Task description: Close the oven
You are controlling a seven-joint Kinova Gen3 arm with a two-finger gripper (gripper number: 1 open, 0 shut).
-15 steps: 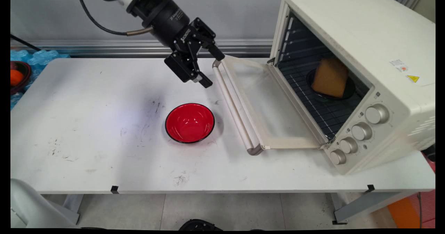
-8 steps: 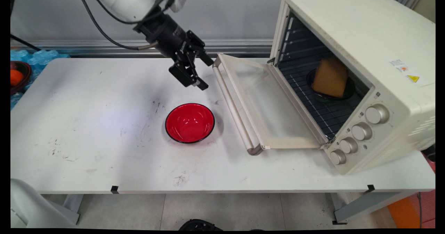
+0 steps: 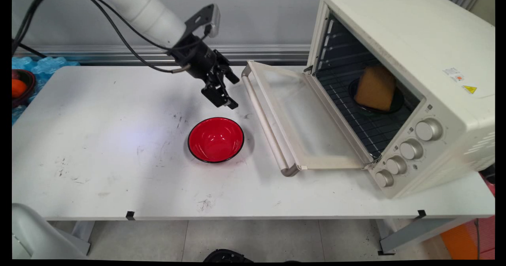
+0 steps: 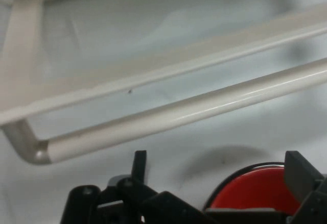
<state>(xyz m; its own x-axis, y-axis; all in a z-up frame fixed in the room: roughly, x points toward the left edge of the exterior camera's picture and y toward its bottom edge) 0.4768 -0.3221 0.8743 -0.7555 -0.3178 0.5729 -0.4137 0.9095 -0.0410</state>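
My black gripper hangs open and empty over the table, just left of the far end of the oven door's handle. It is above and behind the red bowl, touching neither. In the hand view the cream handle bar runs across just past the fingertips, and the red bowl shows low at the right. The cream toaster oven stands at the right with its door folded down flat. Inside, a brown block rests on a dark plate on the rack.
Several knobs line the oven's front right. Off the table's left end lie blue wrapping and a dark bowl holding something orange. Black cables trail from the arm at the upper left.
The gripper has come down and slightly left, away from the handle's far end and closer to the table behind the red bowl. It stays open. Nothing else moved.
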